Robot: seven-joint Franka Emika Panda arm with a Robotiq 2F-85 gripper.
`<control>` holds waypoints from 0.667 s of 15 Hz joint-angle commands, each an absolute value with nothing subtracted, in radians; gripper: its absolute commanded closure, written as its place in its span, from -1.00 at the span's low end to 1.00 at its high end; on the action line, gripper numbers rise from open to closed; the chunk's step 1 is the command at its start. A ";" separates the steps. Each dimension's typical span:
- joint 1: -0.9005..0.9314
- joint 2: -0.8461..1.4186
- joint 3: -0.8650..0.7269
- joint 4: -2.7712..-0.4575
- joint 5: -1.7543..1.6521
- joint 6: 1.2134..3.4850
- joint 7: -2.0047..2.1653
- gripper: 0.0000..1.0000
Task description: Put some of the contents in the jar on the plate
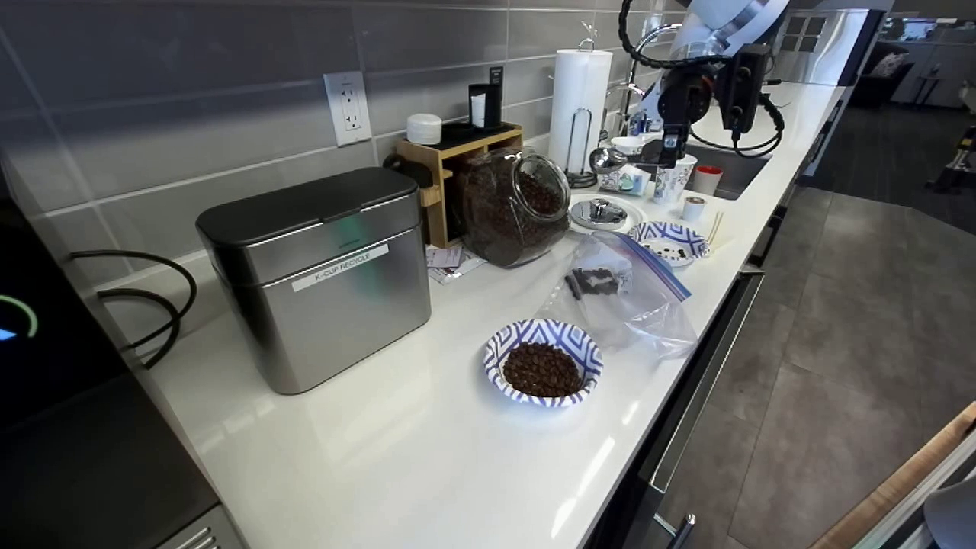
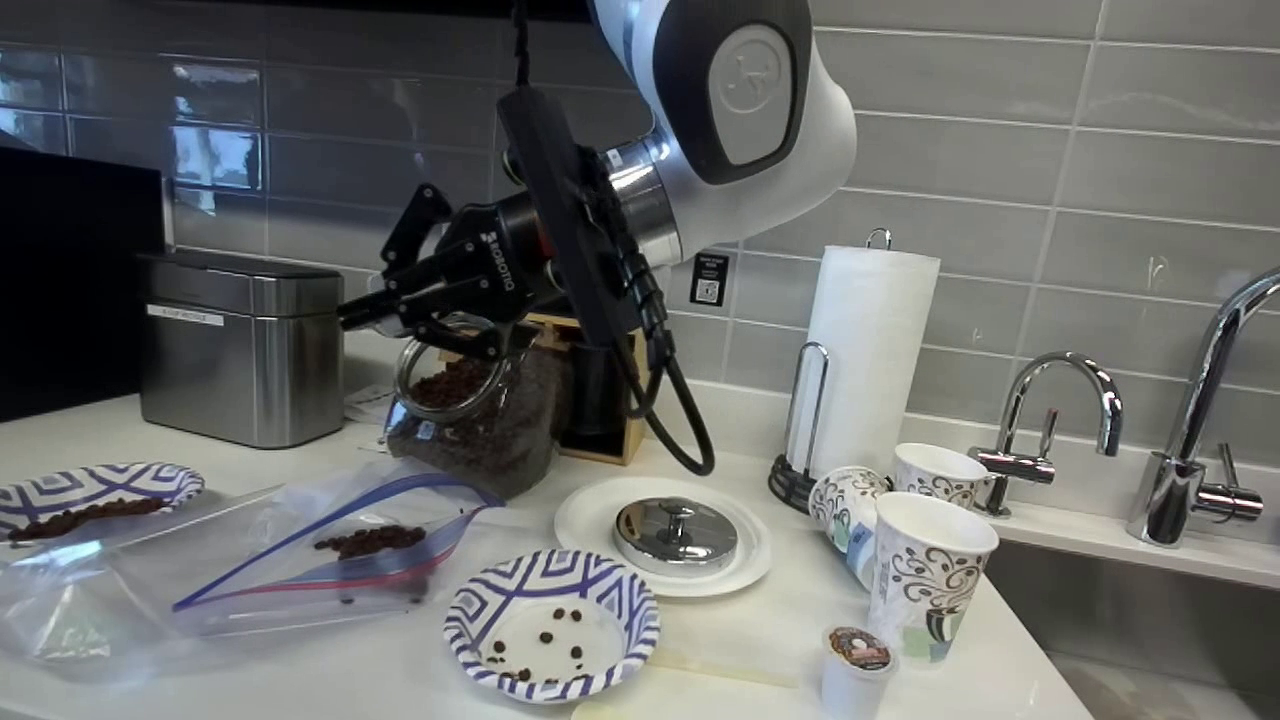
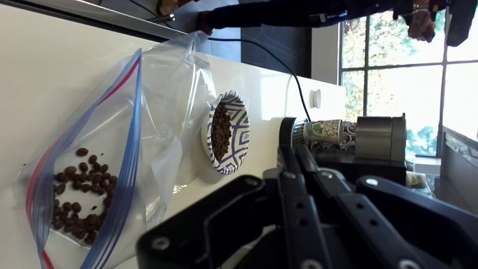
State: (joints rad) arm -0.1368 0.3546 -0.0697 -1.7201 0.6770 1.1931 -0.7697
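Note:
The clear glass jar [image 1: 496, 217] lies tilted, its open mouth facing outward, against the wooden box; it also shows behind my arm [image 2: 520, 440]. Dark brown beans [image 1: 540, 197] show inside. A blue-and-white patterned plate [image 1: 589, 357] with a pile of beans stands near; it also shows in the wrist view [image 3: 241, 140]. A second patterned plate [image 2: 600, 655] bears a few beans. My gripper [image 2: 352, 314] is shut on the dark handle of a silver scoop [image 1: 608, 160], high above the counter. The scoop's bowl sticks out from the fingers [image 3: 297, 149]; its contents cannot be seen.
An open zip bag [image 3: 160, 97] with beans lies between the patterned plates. The jar's lid [image 2: 675, 530] rests on a white plate [image 2: 755, 560]. A steel bin [image 1: 343, 305], paper-towel roll [image 1: 581, 107], paper cups [image 2: 930, 570] and capsule [image 2: 855, 675] stand around. The sink [image 2: 1150, 620] lies beyond the cups.

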 commanded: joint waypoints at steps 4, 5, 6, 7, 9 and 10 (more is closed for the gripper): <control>-0.152 0.416 -0.058 -1.681 0.807 1.175 -0.544 0.98; -0.152 0.424 -0.058 -1.680 0.828 1.178 -0.515 0.98; -0.152 0.430 -0.057 -1.678 0.845 1.179 -0.495 0.98; -0.151 0.435 -0.058 -1.680 0.862 1.185 -0.467 0.98; -0.149 0.446 -0.058 -1.683 0.888 1.191 -0.431 0.98; -0.147 0.452 -0.059 -1.683 0.900 1.192 -0.411 0.98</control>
State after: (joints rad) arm -0.1395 0.4220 -0.0687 -1.7014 0.8514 1.1932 -0.4837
